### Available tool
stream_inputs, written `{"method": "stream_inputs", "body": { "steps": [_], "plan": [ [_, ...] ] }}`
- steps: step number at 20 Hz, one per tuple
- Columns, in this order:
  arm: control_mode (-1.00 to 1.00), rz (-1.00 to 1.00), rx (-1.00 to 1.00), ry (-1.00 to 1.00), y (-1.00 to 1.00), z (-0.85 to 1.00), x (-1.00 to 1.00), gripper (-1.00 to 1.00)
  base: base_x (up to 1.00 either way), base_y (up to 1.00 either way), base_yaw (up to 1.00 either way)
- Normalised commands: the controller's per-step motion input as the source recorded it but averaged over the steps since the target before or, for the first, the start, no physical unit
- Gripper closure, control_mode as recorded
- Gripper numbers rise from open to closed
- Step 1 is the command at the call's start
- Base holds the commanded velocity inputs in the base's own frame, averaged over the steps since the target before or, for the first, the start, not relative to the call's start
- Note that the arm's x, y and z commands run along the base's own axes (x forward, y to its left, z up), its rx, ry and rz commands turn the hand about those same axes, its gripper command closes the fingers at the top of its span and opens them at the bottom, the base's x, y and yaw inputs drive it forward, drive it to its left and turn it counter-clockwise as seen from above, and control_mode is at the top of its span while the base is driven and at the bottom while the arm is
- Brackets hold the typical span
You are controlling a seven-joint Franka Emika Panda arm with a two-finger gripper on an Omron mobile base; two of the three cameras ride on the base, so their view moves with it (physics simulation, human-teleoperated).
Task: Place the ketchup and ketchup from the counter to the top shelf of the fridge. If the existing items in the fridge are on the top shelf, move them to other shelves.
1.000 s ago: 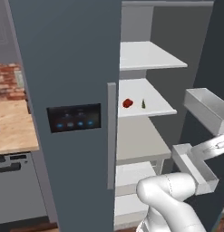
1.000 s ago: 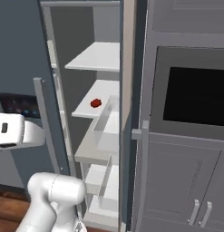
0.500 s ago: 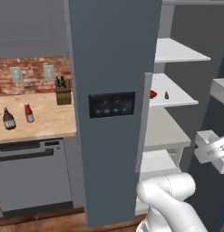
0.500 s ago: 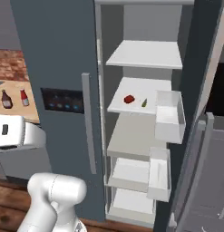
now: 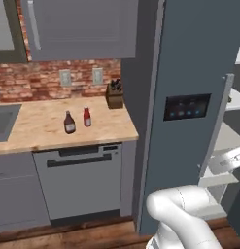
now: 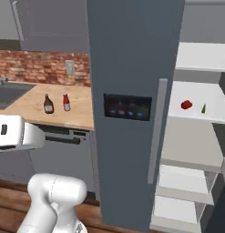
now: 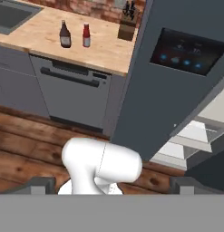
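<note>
1. The red ketchup [image 5: 87, 117] and the dark ketchup [image 5: 69, 122] stand side by side on the wooden surface [image 5: 39, 129], near the front edge.
2. A knife block [image 5: 114, 95] sits further back, by the brick wall.
3. The grey fridge [image 6: 132, 68] is right next to the surface, with its door open.
4. A red lump [image 6: 186, 104] and a tiny green thing [image 6: 203, 108] lie on a white shelf [image 6: 196, 116] inside.
5. My pincer [image 7: 111, 188] is wide open and holds nothing.
</note>
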Motion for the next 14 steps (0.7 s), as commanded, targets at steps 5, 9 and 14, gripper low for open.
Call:
{"method": "stream_inputs", "body": {
  "steps": [5,9,14],
  "plan": [
    [1.0,0.0,0.0,0.0,0.0,0.0,0.0,-1.0,0.35,1.0,-0.03],
    [1.0,0.0,0.0,0.0,0.0,0.0,0.0,-1.0,0.62,1.0,-0.07],
    [1.0,0.0,0.0,0.0,0.0,0.0,0.0,-1.0,0.89,0.9,-0.07]
  ]
}}
